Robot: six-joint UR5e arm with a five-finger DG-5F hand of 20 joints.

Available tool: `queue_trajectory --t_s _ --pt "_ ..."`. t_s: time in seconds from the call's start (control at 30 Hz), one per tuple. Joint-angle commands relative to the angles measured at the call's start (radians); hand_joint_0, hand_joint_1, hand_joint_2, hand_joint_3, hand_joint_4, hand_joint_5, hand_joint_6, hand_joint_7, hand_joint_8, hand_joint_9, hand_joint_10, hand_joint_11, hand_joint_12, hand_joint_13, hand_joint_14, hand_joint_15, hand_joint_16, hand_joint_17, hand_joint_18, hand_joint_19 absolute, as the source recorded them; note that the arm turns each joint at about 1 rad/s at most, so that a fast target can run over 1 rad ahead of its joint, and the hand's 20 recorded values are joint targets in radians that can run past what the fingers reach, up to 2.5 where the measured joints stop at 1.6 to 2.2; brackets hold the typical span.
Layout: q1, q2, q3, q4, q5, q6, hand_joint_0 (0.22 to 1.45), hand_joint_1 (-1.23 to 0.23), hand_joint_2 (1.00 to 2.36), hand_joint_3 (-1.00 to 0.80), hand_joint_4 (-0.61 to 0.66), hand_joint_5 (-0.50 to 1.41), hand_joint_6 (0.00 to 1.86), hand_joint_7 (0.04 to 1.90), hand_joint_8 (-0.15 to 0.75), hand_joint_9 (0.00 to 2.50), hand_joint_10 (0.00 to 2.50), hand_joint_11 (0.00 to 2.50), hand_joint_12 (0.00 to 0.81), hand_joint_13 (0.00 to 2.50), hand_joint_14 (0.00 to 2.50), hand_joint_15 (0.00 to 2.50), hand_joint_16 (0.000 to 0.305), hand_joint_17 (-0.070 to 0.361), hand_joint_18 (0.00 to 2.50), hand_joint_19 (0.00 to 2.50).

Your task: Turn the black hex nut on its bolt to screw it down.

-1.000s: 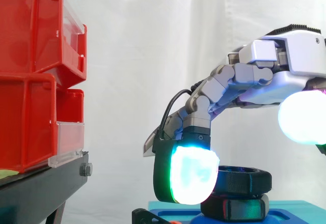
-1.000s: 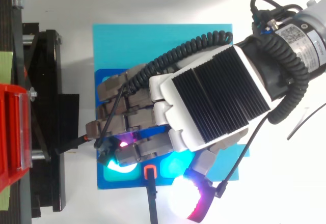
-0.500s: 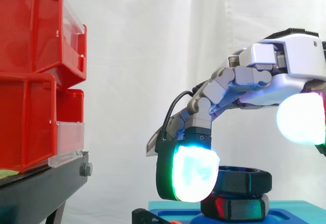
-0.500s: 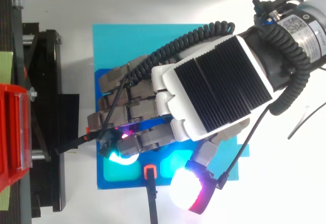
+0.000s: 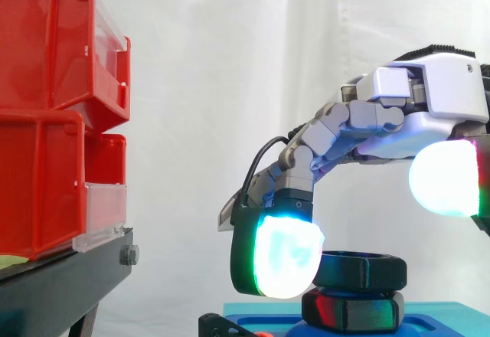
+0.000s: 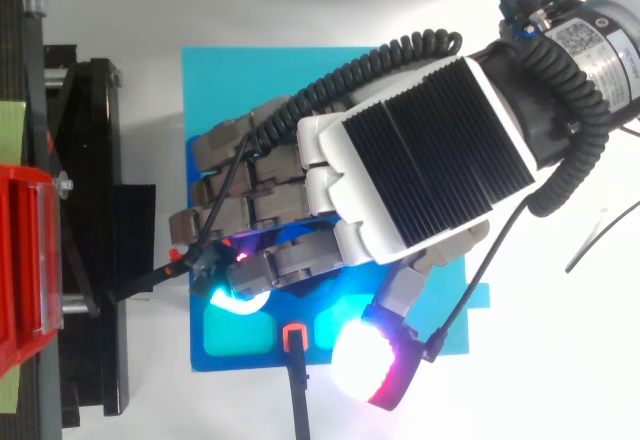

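The black hex nut sits on its bolt above a second black hex piece, on a blue base plate. My hand comes in from the right and arches over the nut, its fingers curled down round it. One glowing cyan-green fingertip presses at the nut's left side. The thumb, with a glowing white pad, is held up and off to the right, clear of the nut. In the top view the palm and fingers hide the nut.
Stacked red bins stand on a black stand to the left of the plate. A black strap with an orange end lies at the plate's near edge. A thin loose wire lies on the white table at right.
The hand has twisted a little about the nut: the palm swung round in the top view, and the cyan fingertip slid slightly left and up along the nut's side.
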Motion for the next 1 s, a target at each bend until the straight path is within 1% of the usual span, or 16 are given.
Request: queue_trajectory --t_s 0.0,0.17,0.23,0.33,0.43,0.5,0.57,0.7,0.9,0.97 --pt "-0.003 -0.001 0.0 0.005 -0.001 0.0 0.51 -0.32 1.0 -0.5 0.32 -0.21 0.87 0.57 0.303 0.47 0.01 0.33 0.362 0.66 0.01 0.27 0.048 0.108 0.54 0.33" --pt "-0.014 -0.001 0.0 0.005 -0.021 -0.001 0.51 -0.32 1.0 -0.5 0.32 -0.21 0.87 0.56 0.302 0.47 0.01 0.34 0.362 0.66 0.01 0.27 0.048 0.108 0.54 0.33" --pt "-0.015 -0.001 -0.002 0.006 -0.023 -0.001 0.51 -0.32 1.0 -0.5 0.32 -0.21 0.87 0.56 0.303 0.48 0.01 0.33 0.362 0.66 0.01 0.27 0.048 0.108 0.54 0.33" --pt "-0.023 0.001 -0.002 0.018 -0.026 -0.001 0.51 -0.32 1.0 -0.5 0.31 -0.21 0.86 0.57 0.303 0.47 0.01 0.33 0.361 0.66 0.01 0.27 0.048 0.108 0.54 0.33" --pt "-0.029 -0.001 -0.002 0.032 -0.04 -0.001 0.51 -0.32 1.0 -0.5 0.32 -0.21 0.86 0.57 0.303 0.47 0.01 0.33 0.363 0.66 0.01 0.27 0.048 0.108 0.54 0.34" --pt "-0.029 -0.001 -0.002 0.035 -0.041 -0.001 0.51 -0.32 1.0 -0.5 0.31 -0.21 0.86 0.57 0.304 0.47 0.01 0.33 0.362 0.66 0.01 0.27 0.048 0.108 0.54 0.33" --pt "-0.034 -0.001 -0.005 0.041 -0.048 -0.001 0.51 -0.32 1.0 -0.5 0.32 -0.21 0.86 0.57 0.305 0.47 0.01 0.34 0.365 0.66 0.01 0.27 0.048 0.108 0.54 0.33" --pt "-0.04 0.001 -0.006 0.038 -0.048 -0.001 0.51 -0.32 1.0 -0.5 0.32 -0.21 0.86 0.57 0.304 0.47 0.01 0.34 0.363 0.66 0.01 0.27 0.048 0.109 0.54 0.34" --pt "-0.058 -0.001 -0.006 0.041 -0.066 -0.001 0.51 -0.32 1.0 -0.5 0.32 -0.21 0.86 0.57 0.304 0.48 0.01 0.33 0.365 0.66 0.01 0.27 0.048 0.108 0.54 0.33" --pt "-0.069 -0.001 -0.006 0.037 -0.075 -0.001 0.51 -0.32 1.0 -0.5 0.32 -0.21 0.86 0.57 0.305 0.48 0.01 0.33 0.364 0.66 0.01 0.27 0.048 0.108 0.54 0.33"
